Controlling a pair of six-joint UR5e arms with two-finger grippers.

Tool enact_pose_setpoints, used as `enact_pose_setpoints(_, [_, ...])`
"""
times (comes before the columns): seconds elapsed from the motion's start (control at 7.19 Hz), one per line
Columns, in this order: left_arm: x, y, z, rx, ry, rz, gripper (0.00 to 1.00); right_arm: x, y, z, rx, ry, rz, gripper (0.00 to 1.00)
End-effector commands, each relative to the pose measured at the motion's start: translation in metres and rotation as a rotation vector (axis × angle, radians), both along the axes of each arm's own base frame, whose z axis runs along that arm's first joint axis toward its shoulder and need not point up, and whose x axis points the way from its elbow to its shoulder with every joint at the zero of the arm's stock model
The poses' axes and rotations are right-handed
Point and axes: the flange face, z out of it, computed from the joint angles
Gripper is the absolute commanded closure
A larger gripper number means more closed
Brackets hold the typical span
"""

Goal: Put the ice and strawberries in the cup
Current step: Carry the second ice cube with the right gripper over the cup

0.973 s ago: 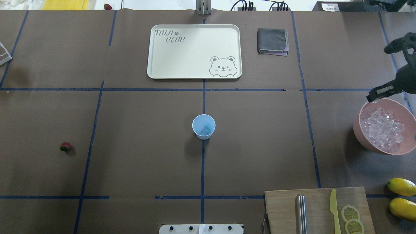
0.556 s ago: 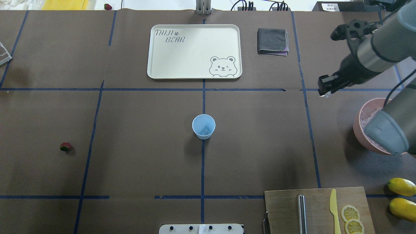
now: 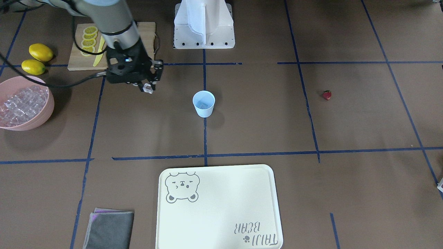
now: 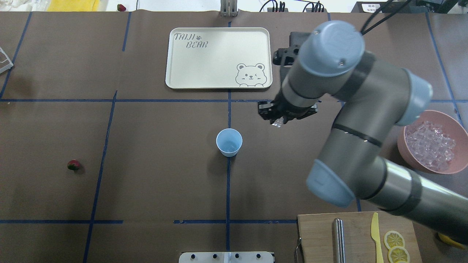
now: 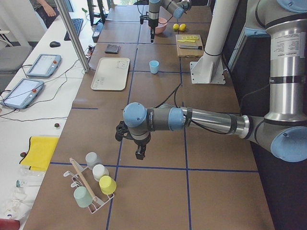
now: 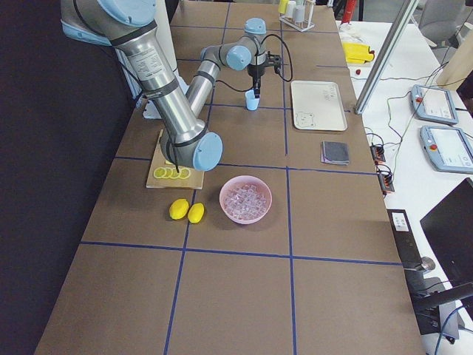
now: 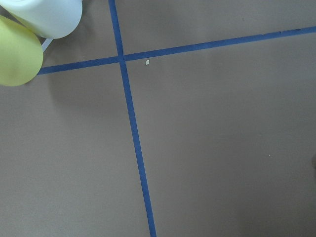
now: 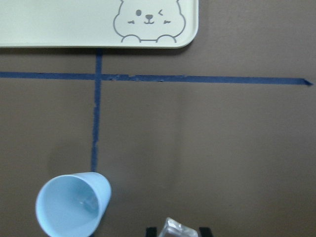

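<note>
The pale-blue cup stands upright at the table's middle; it also shows in the front view and the right wrist view, with a small glassy piece at its bottom. My right gripper is shut on one clear ice cube and hovers above the table, to the cup's right and a little beyond it. More ice fills the pink bowl at the far right. The red strawberry lies alone at the left. My left gripper shows only in the left side view, far from the cup; it is empty, but I cannot tell whether it is open or shut.
A cream bear tray lies beyond the cup. A cutting board with a knife and lemon slices is at the front right, two lemons beside it. A grey cloth lies by the tray. A cup rack stands near my left gripper.
My right arm has swung from over the pink bowl leftward across the table, carrying the ice cube to near the cup. The cup and strawberry have not moved.
</note>
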Motion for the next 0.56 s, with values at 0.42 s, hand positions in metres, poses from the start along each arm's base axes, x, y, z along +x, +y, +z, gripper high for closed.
enact_pose_setpoints(0.42, [0.0,0.0,0.001,-0.003,0.0,0.0,0.0,-0.122,0.03,-0.047,-0.037,0.059,0.054,0.95])
